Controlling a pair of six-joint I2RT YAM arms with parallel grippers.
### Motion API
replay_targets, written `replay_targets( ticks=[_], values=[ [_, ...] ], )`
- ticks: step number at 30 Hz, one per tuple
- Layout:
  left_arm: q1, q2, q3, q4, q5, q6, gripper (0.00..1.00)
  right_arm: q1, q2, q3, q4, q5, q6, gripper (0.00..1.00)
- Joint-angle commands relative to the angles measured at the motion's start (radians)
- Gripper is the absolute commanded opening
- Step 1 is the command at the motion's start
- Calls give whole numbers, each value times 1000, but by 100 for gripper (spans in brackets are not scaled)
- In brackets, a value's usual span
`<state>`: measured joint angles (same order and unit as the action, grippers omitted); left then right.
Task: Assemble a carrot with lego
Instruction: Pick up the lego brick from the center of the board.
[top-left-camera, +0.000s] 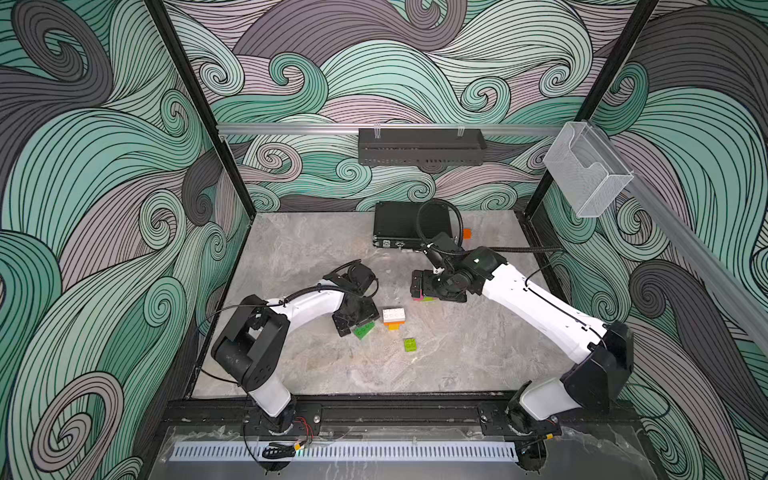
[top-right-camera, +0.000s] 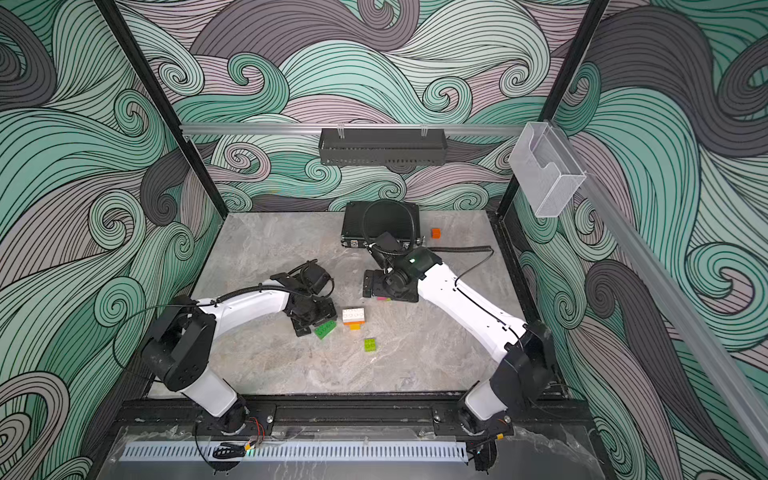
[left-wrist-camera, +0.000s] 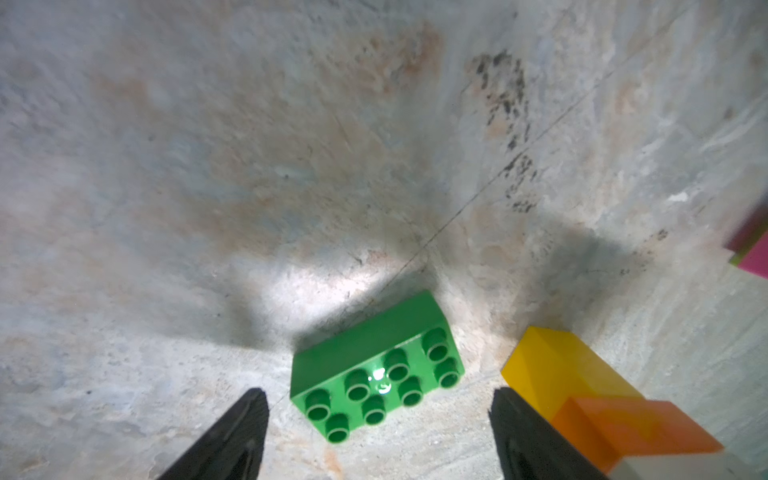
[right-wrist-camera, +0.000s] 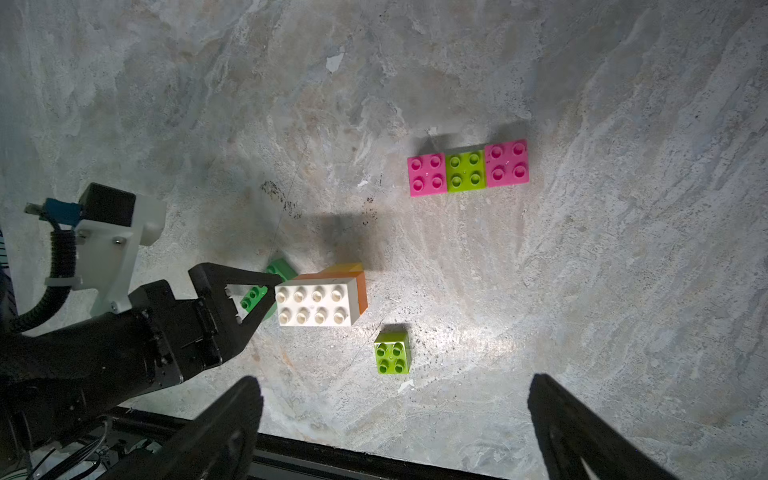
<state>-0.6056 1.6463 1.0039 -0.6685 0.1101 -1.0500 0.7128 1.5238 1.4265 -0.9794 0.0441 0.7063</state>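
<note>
Closest to you, one lime brick (top-left-camera: 410, 344) sits alone on the desk (top-left-camera: 291, 266), bumps up. A little past it, on the left arm's side, the dark green brick (left-wrist-camera: 376, 370) lies flat on the desk with its bumps up. Your left fingers (left-wrist-camera: 239, 436) are down low, one on each side of it. They are open. The left wrist view shows a small strip of bare desk on both sides, so they are not squeezing it.

Just beside the dark green brick stands the carrot (top-left-camera: 393, 319), only partly built. It is three bricks stuck together. There is a white brick (right-wrist-camera: 318, 306) on top, an orange brick (left-wrist-camera: 623, 428) under it, and a yellow brick (left-wrist-camera: 540, 365) at the bottom, on the desk. One of the left fingers is very near the yellow brick, and you cannot tell if they touch.

Farther back, on the right arm's side, two pink bricks (right-wrist-camera: 427, 173) and a second lime brick (right-wrist-camera: 465, 170) lie in a row. It goes pink, lime, pink, with sides touching and bumps up. Your right fingers (right-wrist-camera: 232, 428) hang high above them, spread wide and holding nothing. In both top views the right arm hides most of that row.

At the far end of the desk lies a flat black case (top-left-camera: 399, 224), with a small orange cube (top-left-camera: 467, 233) just beside it.
</note>
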Motion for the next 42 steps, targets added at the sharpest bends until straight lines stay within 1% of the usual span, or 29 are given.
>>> replay_targets(
  ticks=[1, 8, 15, 21, 26, 30, 31, 32, 36, 42],
  values=[
    [-6, 34, 18, -34, 15, -63, 85, -7, -24, -14, 0, -4, -11, 99],
    [-11, 55, 31, -8, 24, -106, 85, -10, -30, -23, 6, -7, -7, 99],
    [-11, 72, 38, -21, -6, -140, 84, -10, -27, -23, 6, -10, -8, 100],
    [-11, 90, 38, -17, -15, -160, 77, -10, -33, -27, 11, -11, -5, 100],
    [-11, 87, 55, -28, -31, -162, 73, -11, -37, -29, 10, -10, -7, 100],
    [-11, 91, 66, -46, -41, -147, 65, -12, -35, -27, 11, -12, -7, 100],
    [-11, 94, 68, -55, -44, -140, 60, -12, -35, -26, 11, -14, -7, 100],
    [-13, 97, 70, -60, -45, -134, 56, -11, -34, -25, 11, -13, -7, 100],
    [-13, 97, 71, -86, -54, -100, 49, -11, -34, -25, 11, -14, -7, 100],
    [-13, 22, 90, -209, -156, -14, 40, -13, -44, -32, 10, -16, -9, 100]
  ],
)
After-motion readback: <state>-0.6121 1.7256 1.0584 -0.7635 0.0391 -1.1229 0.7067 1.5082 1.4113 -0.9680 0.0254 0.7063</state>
